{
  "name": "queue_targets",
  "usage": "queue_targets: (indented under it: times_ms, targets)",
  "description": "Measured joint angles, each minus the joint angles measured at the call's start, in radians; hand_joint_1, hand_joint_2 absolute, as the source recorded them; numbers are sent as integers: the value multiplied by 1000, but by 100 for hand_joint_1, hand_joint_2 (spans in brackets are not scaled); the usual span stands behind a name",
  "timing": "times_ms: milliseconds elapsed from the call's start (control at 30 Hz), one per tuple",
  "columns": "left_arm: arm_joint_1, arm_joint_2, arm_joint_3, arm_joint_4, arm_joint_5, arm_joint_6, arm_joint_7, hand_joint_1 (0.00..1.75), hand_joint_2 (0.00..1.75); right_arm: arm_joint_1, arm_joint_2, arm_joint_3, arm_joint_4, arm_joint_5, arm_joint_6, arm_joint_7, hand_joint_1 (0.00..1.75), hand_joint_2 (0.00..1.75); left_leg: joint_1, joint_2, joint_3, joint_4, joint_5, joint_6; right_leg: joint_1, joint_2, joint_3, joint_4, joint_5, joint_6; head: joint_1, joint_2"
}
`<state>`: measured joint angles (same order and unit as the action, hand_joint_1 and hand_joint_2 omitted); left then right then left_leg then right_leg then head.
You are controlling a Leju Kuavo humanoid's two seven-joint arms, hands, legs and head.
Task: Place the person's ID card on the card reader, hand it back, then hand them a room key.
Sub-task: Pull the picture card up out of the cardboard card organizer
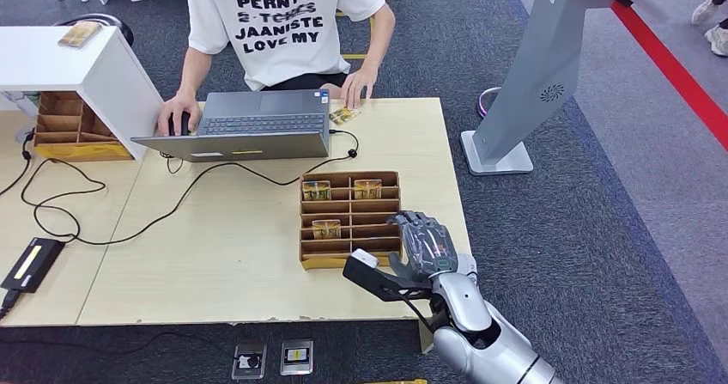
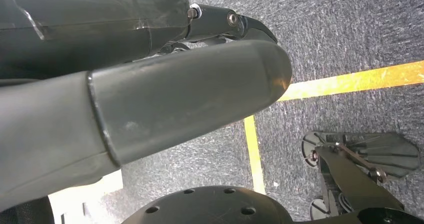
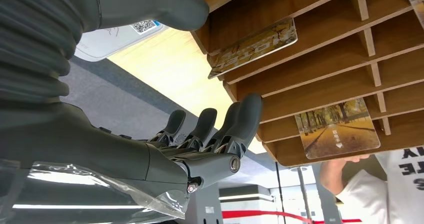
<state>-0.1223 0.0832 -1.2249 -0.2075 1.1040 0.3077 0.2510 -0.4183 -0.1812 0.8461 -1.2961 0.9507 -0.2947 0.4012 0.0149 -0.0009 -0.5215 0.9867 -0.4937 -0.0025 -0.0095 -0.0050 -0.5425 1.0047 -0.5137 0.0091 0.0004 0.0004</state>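
Your right hand [image 1: 423, 245] sits at the near right corner of the wooden card tray [image 1: 350, 179], fingers spread and curved, holding nothing. In the right wrist view the fingertips [image 3: 247, 108] lie against the tray's outer edge, just short of the slots. That posture reads as an approach to pick a room key, not a grasp yet.

Room keys stand upright in the tray's slots, presumably so an edge sticks up for pinching. Nearest to the hand is one key card [image 1: 326, 228] in a near right slot, between the thumb and fingers. Two more [image 1: 316, 190] [image 1: 367, 188] stand in the far row, further ahead of the hand.

A small card [image 1: 345, 114] lies on the counter [image 1: 215, 255] well ahead of the hand, beside the laptop [image 1: 243, 126] and next to the person's hand [image 1: 356, 86]. Whether it is the ID card, you cannot tell. If it is, the hand-back step looks done. The dark flat device [image 1: 31, 264] far across from the hand cannot be identified from these views.

Left hand [image 2: 150, 103]: the left wrist view shows it hanging over the floor; its fingers are open.

Next: curl over the nearest key's top edge; the slot walls leave little finger room.
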Motion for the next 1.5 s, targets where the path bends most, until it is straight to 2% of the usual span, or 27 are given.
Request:
queue_targets:
  times_ms: [333, 467, 567, 700, 733, 933, 1233, 1500]
  targets:
    - [0, 1, 0, 0, 0, 0, 0, 0, 0, -4, 6, 0, 25, -8, 2, -1, 65, 175, 0, 0, 0, 0, 0, 0, 0, 0, 0, 0, 0, 0, 0, 0]
    - [0, 2, 0, 0, -1, -1, 0, 0, 0, -8, 6, 0, 27, -14, 7, 1, 76, 175, 0, 0, 0, 0, 0, 0, 0, 0, 0, 0, 0, 0, 0, 0]
    - [0, 3, 0, 0, -1, -2, 0, 0, 0, -11, 7, 1, 28, -18, 10, 4, 102, 175, 0, 0, 0, 0, 0, 0, 0, 0, 0, 0, 0, 0, 0, 0]
    - [0, 4, 0, 0, -2, -3, 0, 0, 0, -13, 8, 1, 28, -22, 9, 7, 148, 175, 0, 0, 0, 0, 0, 0, 0, 0, 0, 0, 0, 0, 0, 0]
    - [0, 4, 0, 0, -2, -3, 0, 0, 0, -14, 8, 1, 28, -23, 8, 8, 152, 175, 0, 0, 0, 0, 0, 0, 0, 0, 0, 0, 0, 0, 0, 0]
    - [0, 6, 0, 0, -4, -5, 1, 0, 0, -21, 8, 1, 28, -29, 1, 10, 158, 175, 0, 0, 0, 0, 0, 0, 0, 0, 0, 0, 0, 0, 0, 0]
    - [0, 6, 0, 0, -4, -4, 1, 0, 0, -26, 8, 1, 28, -39, -4, 10, 157, 175, 0, 0, 0, 0, 0, 0, 0, 0, 0, 0, 0, 0, 0, 0]
    - [0, 5, 0, 0, -3, -6, 1, 0, 0, -26, 8, 1, 28, -43, -5, 11, 166, 175, 0, 0, 0, 0, 0, 0, 0, 0, 0, 0, 0, 0, 0, 0]
